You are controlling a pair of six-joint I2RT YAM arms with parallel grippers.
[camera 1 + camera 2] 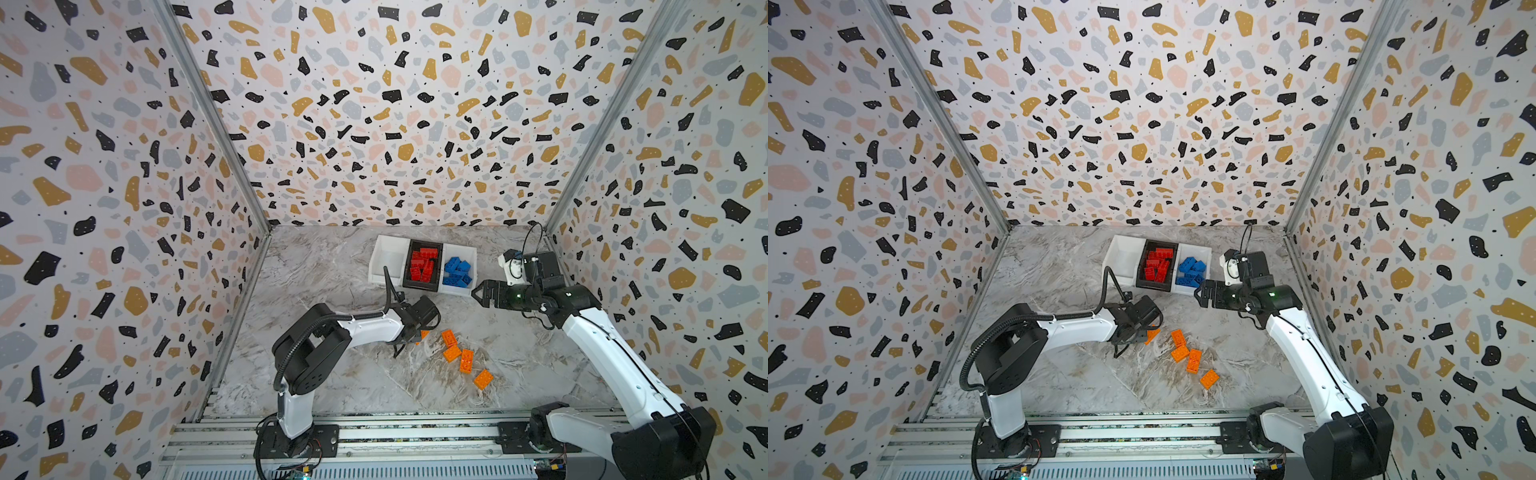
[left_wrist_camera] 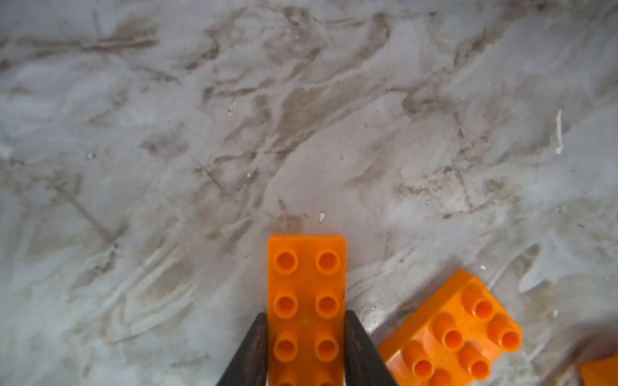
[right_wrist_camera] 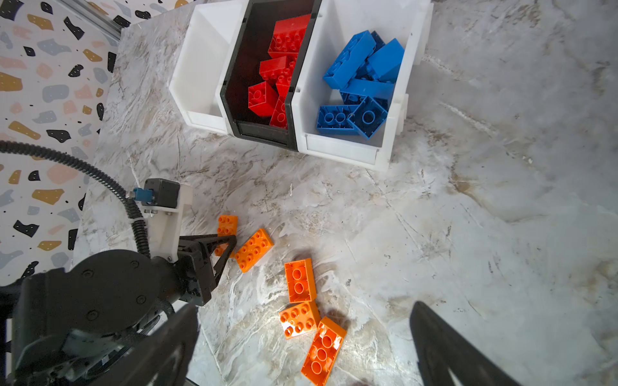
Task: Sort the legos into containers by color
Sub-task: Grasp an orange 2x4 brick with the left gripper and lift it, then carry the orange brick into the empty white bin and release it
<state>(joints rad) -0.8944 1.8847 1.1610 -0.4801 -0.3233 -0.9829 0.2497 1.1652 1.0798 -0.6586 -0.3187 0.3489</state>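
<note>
Marble tabletop (image 1: 332, 270): six orange legos (image 1: 466, 360) (one tight in left pincer (image 2: 306, 316)), three containers (image 1: 386, 259), right pincer (image 1: 478, 293) apart.

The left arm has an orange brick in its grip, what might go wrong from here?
The left gripper pinches the orange brick toward one end, so it might swivel on lifting. A neighbouring orange brick lies close beside one finger and may get nudged. The empty white bin adjoins the black bin of red bricks; a loose drop could missort.

Glossy plastic legos (image 2: 306, 300), marble-look table (image 2: 301, 117)
</note>
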